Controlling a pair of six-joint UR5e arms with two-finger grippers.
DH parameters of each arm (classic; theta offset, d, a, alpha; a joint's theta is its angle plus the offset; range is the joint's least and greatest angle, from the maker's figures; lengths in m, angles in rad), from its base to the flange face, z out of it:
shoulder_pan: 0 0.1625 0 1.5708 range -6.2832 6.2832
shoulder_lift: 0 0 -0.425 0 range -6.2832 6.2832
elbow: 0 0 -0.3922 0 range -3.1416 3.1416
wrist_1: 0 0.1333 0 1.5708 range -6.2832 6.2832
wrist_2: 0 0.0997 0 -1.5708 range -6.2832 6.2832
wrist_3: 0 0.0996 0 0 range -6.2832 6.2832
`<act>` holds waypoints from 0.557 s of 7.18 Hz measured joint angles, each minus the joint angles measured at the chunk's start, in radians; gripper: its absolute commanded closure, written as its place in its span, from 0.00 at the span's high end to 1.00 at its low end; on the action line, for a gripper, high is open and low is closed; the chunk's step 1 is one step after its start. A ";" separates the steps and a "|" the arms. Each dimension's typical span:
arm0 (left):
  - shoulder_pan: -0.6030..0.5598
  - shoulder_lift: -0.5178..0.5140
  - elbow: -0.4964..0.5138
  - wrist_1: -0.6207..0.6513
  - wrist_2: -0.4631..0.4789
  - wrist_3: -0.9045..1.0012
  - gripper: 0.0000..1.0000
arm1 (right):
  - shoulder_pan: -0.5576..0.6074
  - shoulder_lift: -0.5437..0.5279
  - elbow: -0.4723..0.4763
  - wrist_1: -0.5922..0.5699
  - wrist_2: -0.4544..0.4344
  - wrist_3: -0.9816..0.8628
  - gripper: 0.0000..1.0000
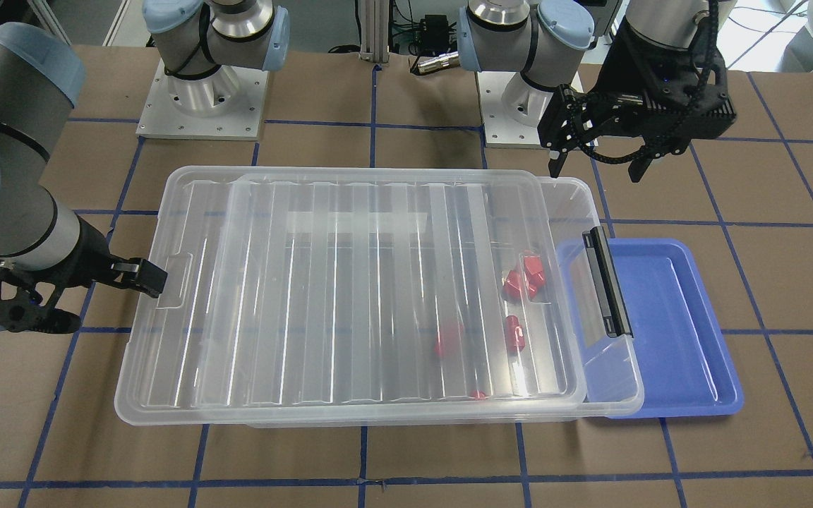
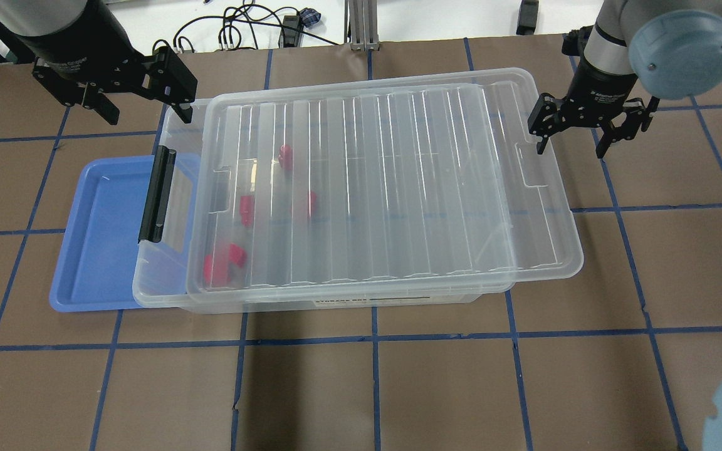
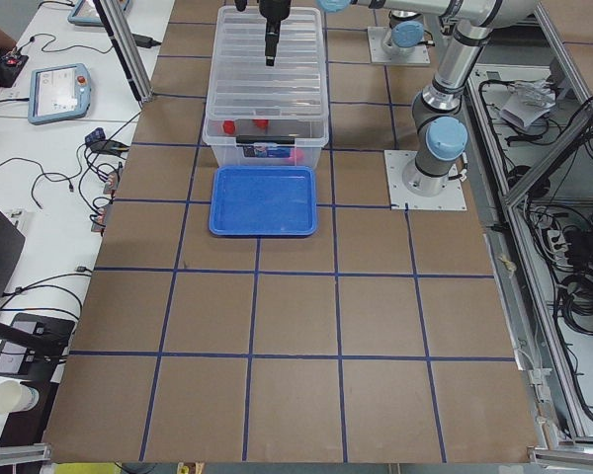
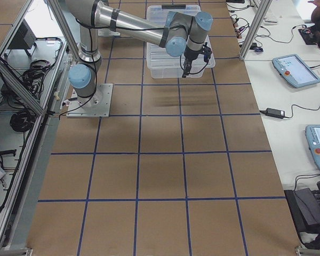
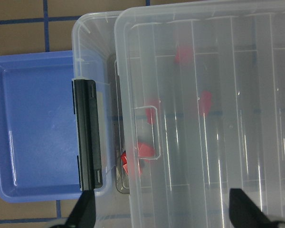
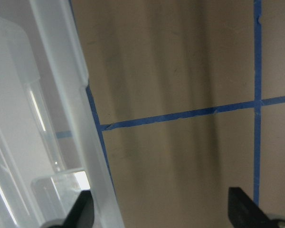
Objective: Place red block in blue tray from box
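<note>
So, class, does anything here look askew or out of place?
Yes. The lid sits slid along the box toward the robot's right, leaving its latch end uncovered. That end also overlaps the tray's edge.

**Robotics laboratory.** Two industrial robot arms (image 4: 133,24) are bolted through metal base plates (image 4: 98,104) to a large table (image 4: 160,176), which is covered in brown sheeting marked with a blue tape grid. Aluminium frame posts (image 4: 254,26) edge the table. Handheld control tablets (image 4: 294,70) and loose cables (image 3: 40,178) lie on white side benches (image 3: 20,138).
</note>
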 measured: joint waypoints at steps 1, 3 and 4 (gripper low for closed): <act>0.002 -0.003 0.001 0.000 0.000 0.000 1.00 | -0.026 0.000 -0.002 0.000 -0.001 -0.037 1.00; 0.004 -0.005 0.001 0.000 -0.001 0.000 1.00 | -0.065 -0.001 -0.003 0.000 -0.015 -0.111 1.00; 0.004 -0.003 0.000 0.000 -0.001 0.000 1.00 | -0.082 -0.001 -0.005 0.000 -0.024 -0.149 1.00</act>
